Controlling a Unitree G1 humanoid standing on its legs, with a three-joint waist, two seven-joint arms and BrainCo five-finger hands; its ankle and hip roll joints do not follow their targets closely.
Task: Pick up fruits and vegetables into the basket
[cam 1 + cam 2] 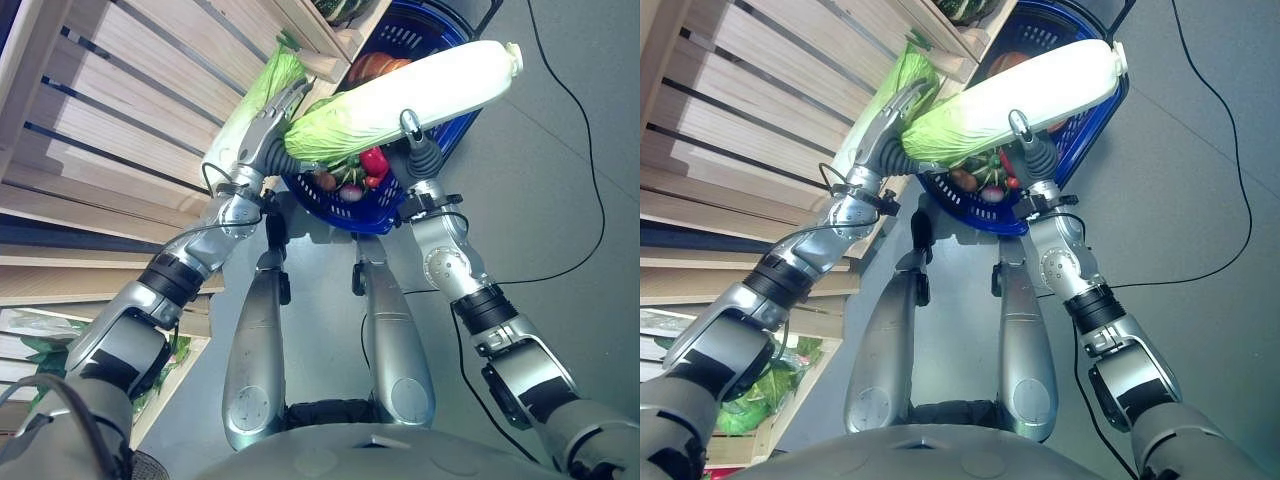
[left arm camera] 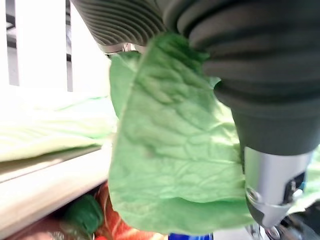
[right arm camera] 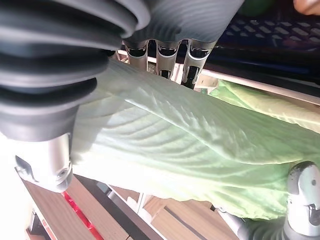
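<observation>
Cabbage [image 1: 400,105] between the right hand's fingers [image 1: 412,122]

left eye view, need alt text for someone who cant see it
The robot's right hand holds a long napa cabbage level over a blue basket, the left hand open at its leafy end and the right hand under its middle. The basket holds red and brown produce; another cabbage lies on wooden shelves.
</observation>
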